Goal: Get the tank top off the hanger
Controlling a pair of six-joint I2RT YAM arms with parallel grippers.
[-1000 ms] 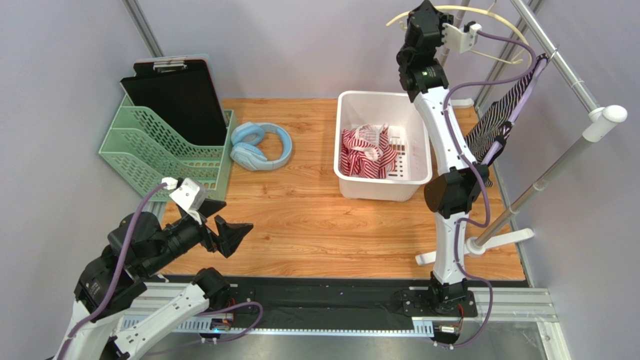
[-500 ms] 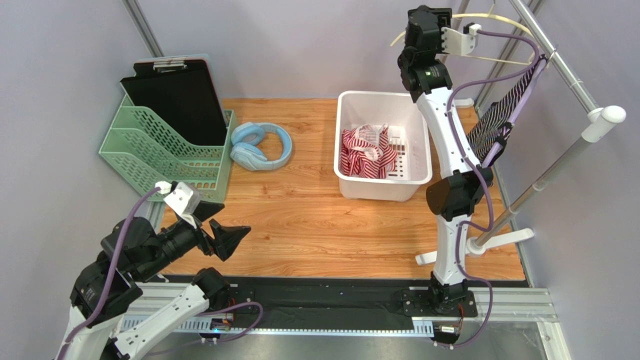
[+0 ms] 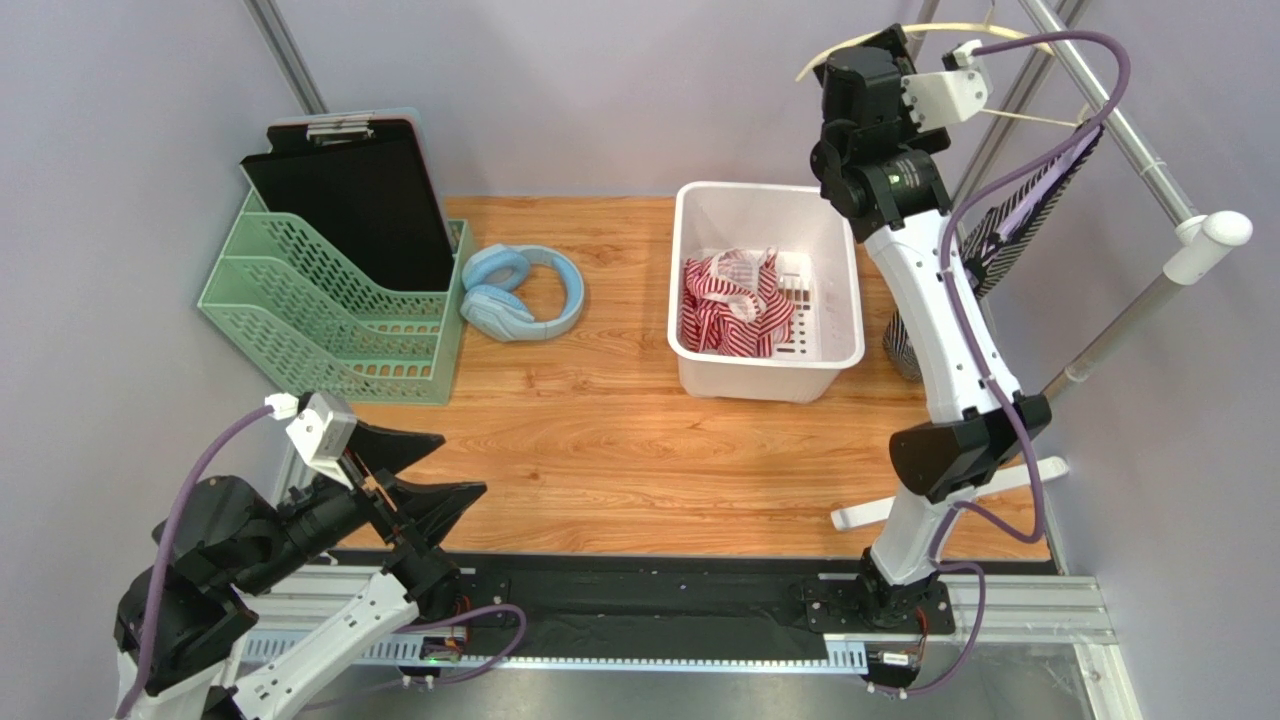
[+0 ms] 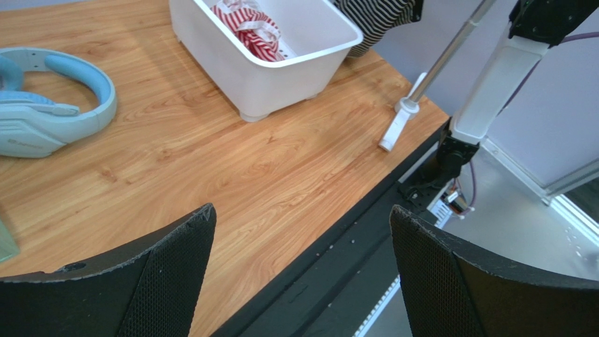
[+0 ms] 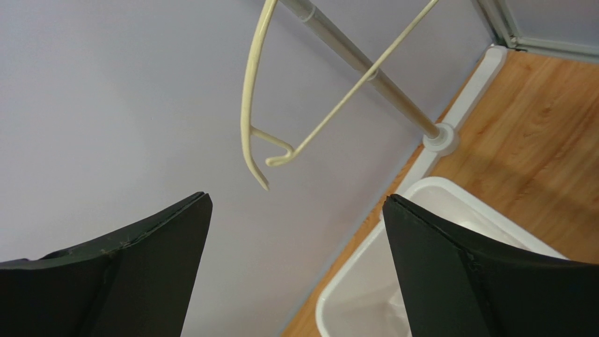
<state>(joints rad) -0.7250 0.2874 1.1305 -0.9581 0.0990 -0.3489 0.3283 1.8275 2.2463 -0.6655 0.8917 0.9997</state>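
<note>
A bare cream hanger point(image 3: 920, 26) hangs on the metal rail point(image 3: 1120, 128) at the back right. In the right wrist view the hanger point(image 5: 254, 105) is just ahead of my right gripper point(image 5: 295, 200), which is open and apart from it. From above, the right gripper point(image 3: 860, 75) is raised high beside the hanger. A red-and-white striped tank top point(image 3: 732, 305) lies crumpled in the white bin point(image 3: 699, 203). My left gripper point(image 3: 443, 470) is open and empty, high over the table's near edge point(image 4: 302, 210).
A black-and-white striped garment point(image 3: 999, 225) hangs further along the rail, beside the right arm. The rack's white foot point(image 3: 872, 515) rests on the table at the right. A green file tray point(image 3: 323, 300) with a black clipboard point(image 3: 353, 188) and blue headphones point(image 3: 519, 290) are at the left.
My right gripper has opened and let go of the cream hanger, and the arm has drawn back. The left arm has drawn back toward the near edge.
</note>
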